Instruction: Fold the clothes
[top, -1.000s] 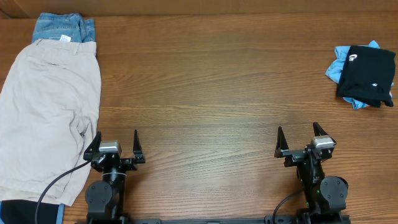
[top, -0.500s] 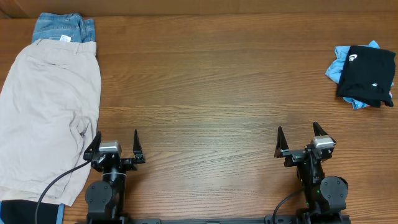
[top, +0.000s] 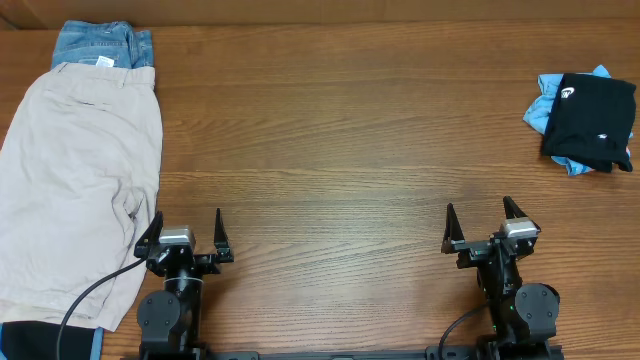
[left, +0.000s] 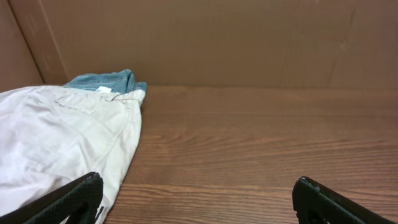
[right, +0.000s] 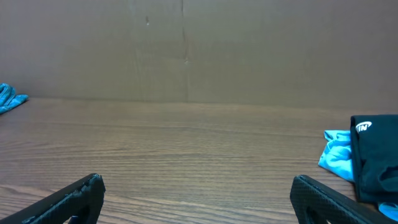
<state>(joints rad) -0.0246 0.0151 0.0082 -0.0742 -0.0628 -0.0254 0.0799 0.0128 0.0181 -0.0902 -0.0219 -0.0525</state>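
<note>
A folded black T-shirt (top: 592, 120) with a small white logo lies at the far right on a crumpled light-blue tee (top: 543, 108). Both show at the right of the right wrist view: the black T-shirt (right: 376, 158) and the light-blue tee (right: 337, 154). Beige shorts (top: 75, 180) lie spread flat at the left, over blue denim (top: 100, 44) at the far left corner. The left wrist view shows the shorts (left: 59, 140) and the denim (left: 106, 81). My left gripper (top: 186, 232) and right gripper (top: 482, 223) are both open and empty near the front edge.
The wooden table (top: 340, 150) stretches between the two clothes piles. A brown board wall (right: 186, 50) stands behind the table. A dark garment edge with a blue strip (top: 30, 340) lies under the shorts at the front left corner. A black cable (top: 90, 290) crosses the shorts.
</note>
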